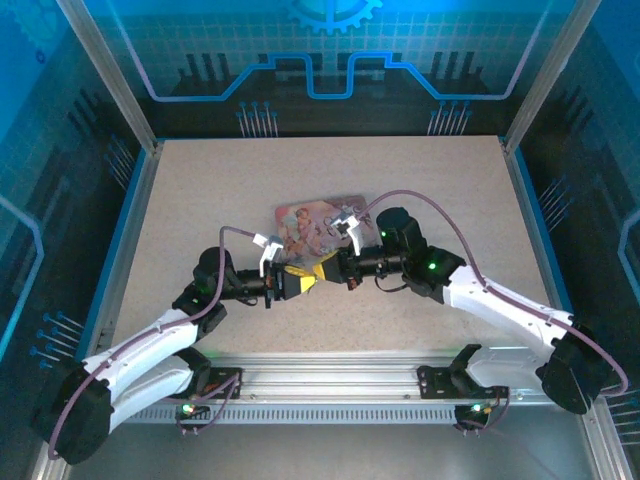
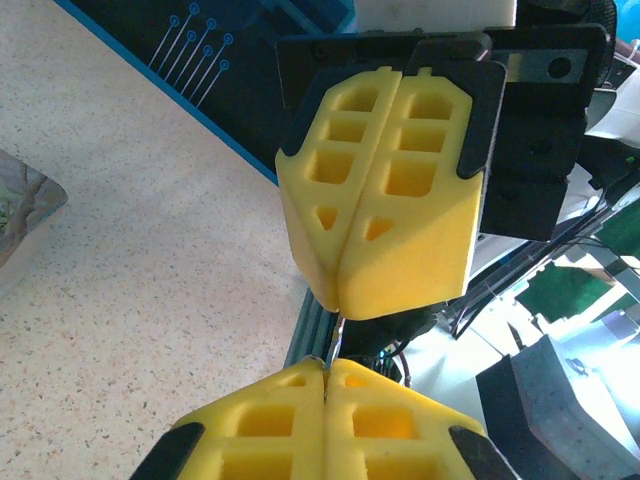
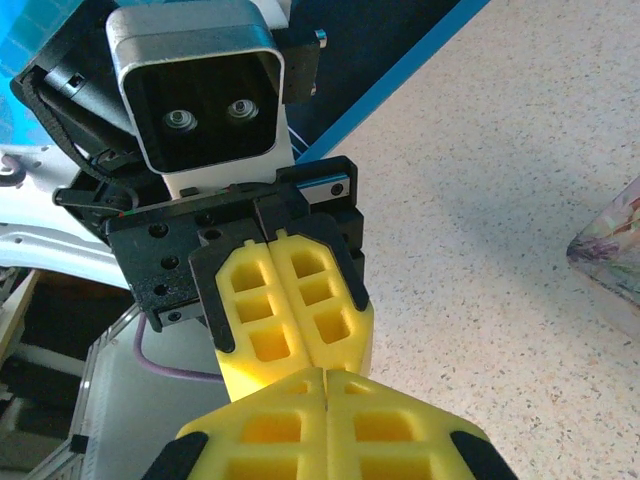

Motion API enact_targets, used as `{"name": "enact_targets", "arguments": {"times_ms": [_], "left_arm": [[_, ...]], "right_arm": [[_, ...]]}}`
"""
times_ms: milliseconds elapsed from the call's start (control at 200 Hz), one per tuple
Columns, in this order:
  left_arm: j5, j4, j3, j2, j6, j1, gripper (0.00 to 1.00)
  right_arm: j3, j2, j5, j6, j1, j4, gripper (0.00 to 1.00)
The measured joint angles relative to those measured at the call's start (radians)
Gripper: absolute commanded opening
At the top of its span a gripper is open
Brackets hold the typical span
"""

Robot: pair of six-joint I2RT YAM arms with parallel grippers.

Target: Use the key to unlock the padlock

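Left gripper (image 2: pixel 325 368), yellow moulded fingers: clamped on slim silvery metal key (image 2: pixel 334 343). Right gripper (image 2: pixel 340 310): fingers together, tips meeting key. Progress, judged: key in hand; insertion and turning outstanding.

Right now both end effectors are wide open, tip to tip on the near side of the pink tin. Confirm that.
Not open: the left end effector and the right end effector are both shut tight, as the left wrist view shows. They do meet tip to tip on the near side of the pink tin.
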Motion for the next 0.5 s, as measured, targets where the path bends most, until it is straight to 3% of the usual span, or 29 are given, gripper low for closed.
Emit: {"name": "enact_targets", "arguments": {"times_ms": [60,220,500], "left_arm": [[-0.005,-0.005,0.000,-0.003,-0.007,0.005,0.26],[-0.039,-0.012,-0.004,-0.044,-0.015,0.027,0.58],[-0.077,0.059,-0.035,-0.087,-0.053,0.050,0.64]], "right_arm": [[0.000,0.000,0.021,0.002,0.006,0.000,0.00],[-0.040,-0.017,0.073,0.028,0.021,0.023,0.00],[-0.077,-0.056,0.111,0.073,0.017,0.093,0.00]]}}
